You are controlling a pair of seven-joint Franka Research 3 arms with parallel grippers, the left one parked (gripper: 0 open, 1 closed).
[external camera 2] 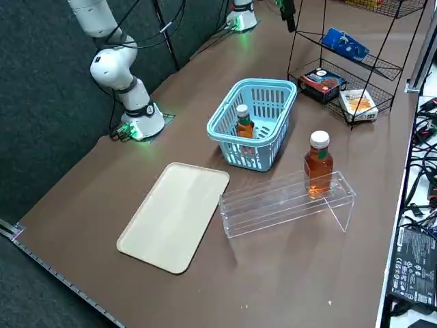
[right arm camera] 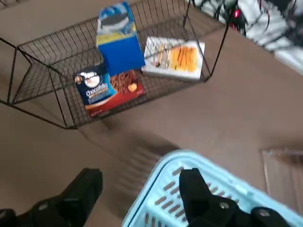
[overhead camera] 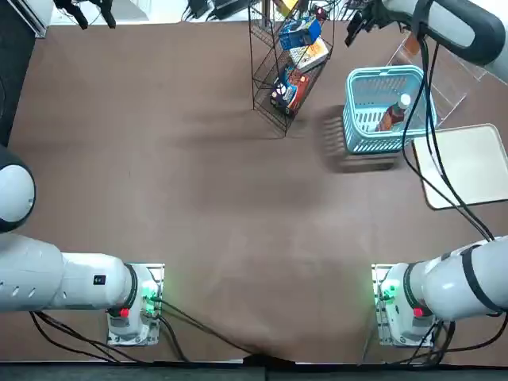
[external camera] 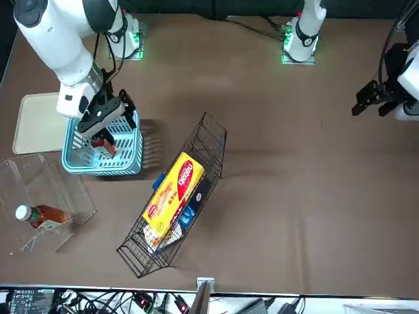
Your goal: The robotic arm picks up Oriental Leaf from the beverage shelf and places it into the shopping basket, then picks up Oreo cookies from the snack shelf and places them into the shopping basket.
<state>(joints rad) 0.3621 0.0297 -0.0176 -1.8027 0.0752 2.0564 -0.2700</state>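
Note:
One Oriental Leaf bottle (external camera 2: 244, 123) of orange-brown tea with a white cap stands inside the light blue shopping basket (external camera 2: 276, 117). A second such bottle (external camera 2: 318, 164) stands on the clear beverage shelf (external camera 2: 273, 205). My right gripper (right arm camera: 139, 189) is open and empty. It hovers over the basket's rim (right arm camera: 180, 158) on the side facing the black wire snack shelf (right arm camera: 42, 52). In the front view the gripper (external camera: 105, 121) hangs just above the basket (external camera: 127, 163). The blue Oreo cookies pack (right arm camera: 118, 40) lies on the snack shelf, apart from the fingers (right arm camera: 194, 187).
A dark red-and-black pack (right arm camera: 109, 87) and a pale yellow-white box (right arm camera: 175, 56) lie on the shelf's lower tier below the Oreo pack. A yellow pack (external camera: 173, 190) sits on its top tier. A beige tray (external camera 2: 176, 215) lies next to the basket and clear rack.

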